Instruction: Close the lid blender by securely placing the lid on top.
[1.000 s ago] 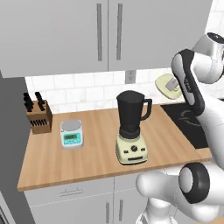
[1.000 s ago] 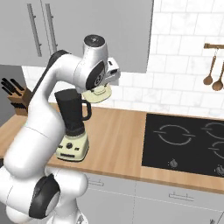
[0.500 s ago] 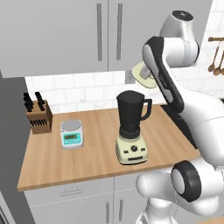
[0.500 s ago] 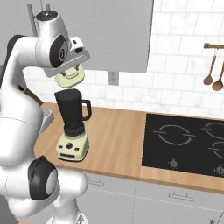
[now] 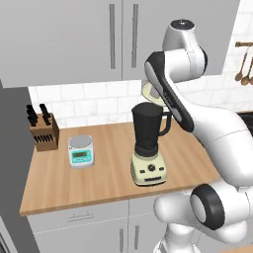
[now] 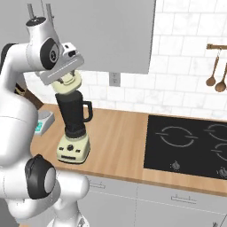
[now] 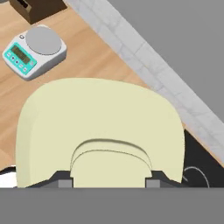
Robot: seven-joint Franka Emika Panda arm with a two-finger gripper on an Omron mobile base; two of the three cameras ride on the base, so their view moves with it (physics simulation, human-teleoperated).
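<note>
since a second ago the lid (image 6: 66, 83), pinched at its knob by the gripper (image 6: 65, 80), has been swung from beside the stove to just above the blender (image 6: 73, 126), so levelling, centring and lowering are judged to remain. the grip is shown close in the hand view, while the small gap above the jar rim is seen in the right base view.

Table (image 5: 104, 178): matt wood grain. Blender (image 5: 148, 144): dark glossy plastic jar, cream base. Lid (image 7: 100, 127): smooth matt cream plastic.
</note>
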